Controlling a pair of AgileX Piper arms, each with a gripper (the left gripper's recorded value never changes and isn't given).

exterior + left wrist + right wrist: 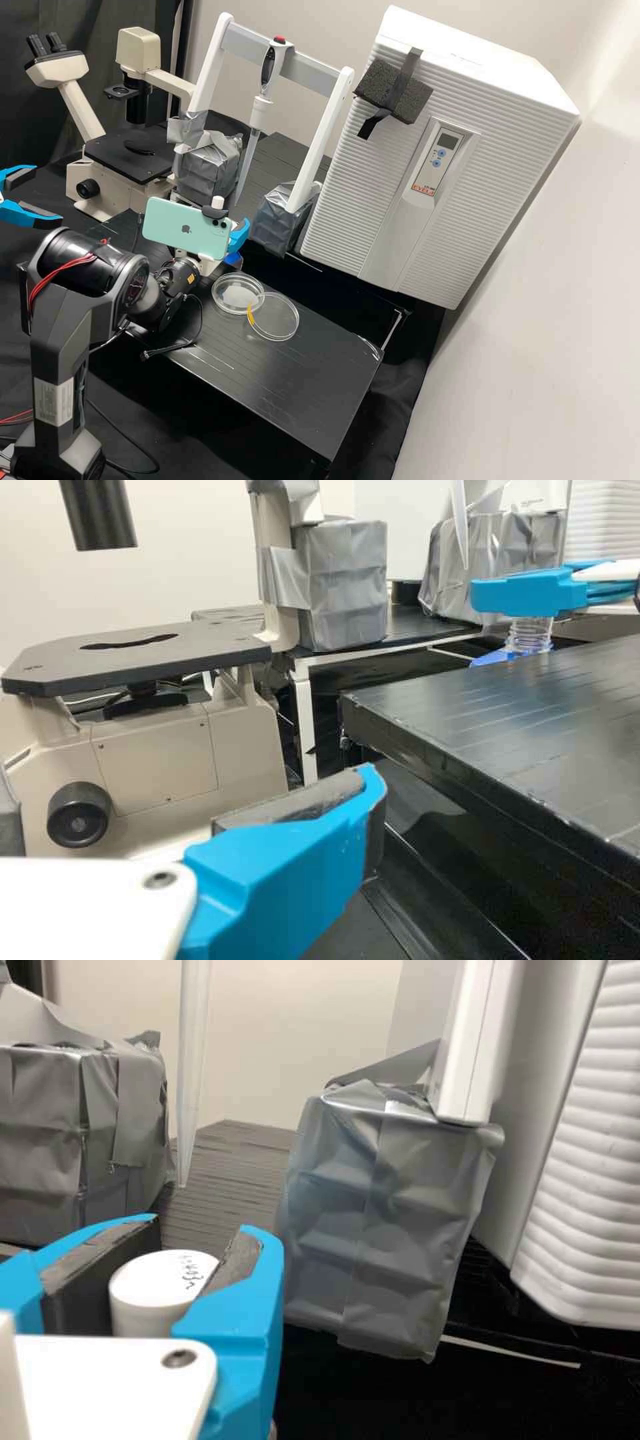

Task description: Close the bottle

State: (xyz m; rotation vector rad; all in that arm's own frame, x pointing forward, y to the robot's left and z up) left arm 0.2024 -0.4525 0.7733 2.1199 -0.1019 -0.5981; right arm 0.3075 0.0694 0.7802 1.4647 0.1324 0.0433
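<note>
Gripping the cap (160,1285), right end effector (180,1242) hangs near taped stand (385,1220); left end effector (44,193) gapes.

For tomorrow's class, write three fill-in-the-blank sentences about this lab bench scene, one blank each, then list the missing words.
1. The right gripper, with its blue fingers, is shut on a small round white ___.
2. Two clear round petri dishes lie on the black ___.
3. The left gripper, near the beige microscope, is ___.
Missing words: cap; bench; open.
</note>
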